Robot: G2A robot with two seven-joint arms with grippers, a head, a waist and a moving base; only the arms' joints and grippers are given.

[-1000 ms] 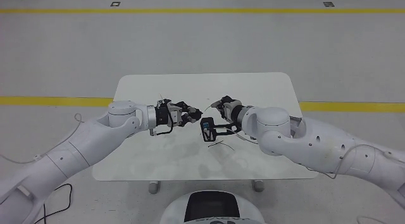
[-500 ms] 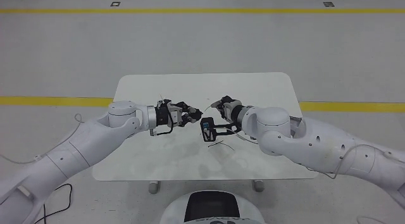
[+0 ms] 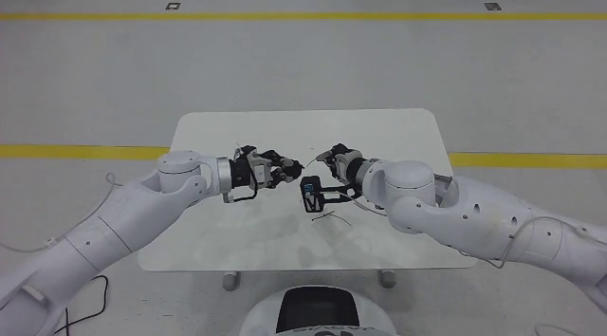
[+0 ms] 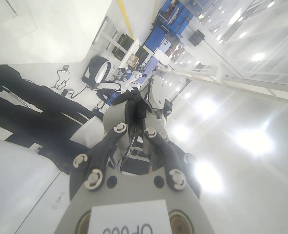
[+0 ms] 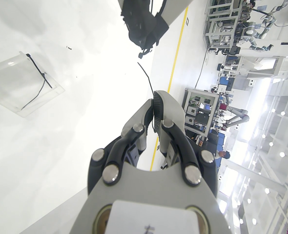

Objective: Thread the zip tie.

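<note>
The two arms meet above the middle of the white desk (image 3: 398, 132), claw to claw, with the zip tie (image 5: 145, 77) between them. The right claw (image 5: 154, 99) is closed flat on the tie's strap, its pads pinching the black band, so that a short free length sticks out past the fingertips and ends in a thin, slightly bent tip. That tip points at the left claw (image 5: 144, 42), whose fingers are wrapped in black material and pressed together. A small square black piece, which looks like the tie's head (image 5: 140, 55), pokes out from between them. The tip stops just short of that head, near it but apart, and a little to one side of it. In the left wrist view the left claw (image 4: 134, 98) shows the same closed, black-wrapped fingertips, with a thin dark line running back between the fingers toward the wrist. From above, the left claw (image 3: 287, 165) and the right claw (image 3: 322, 155) are level with each other and near together. Off to the side on the desk lies a clear plastic tray (image 5: 7, 74) with spare ties (image 5: 40, 77) crossed on it.
</note>
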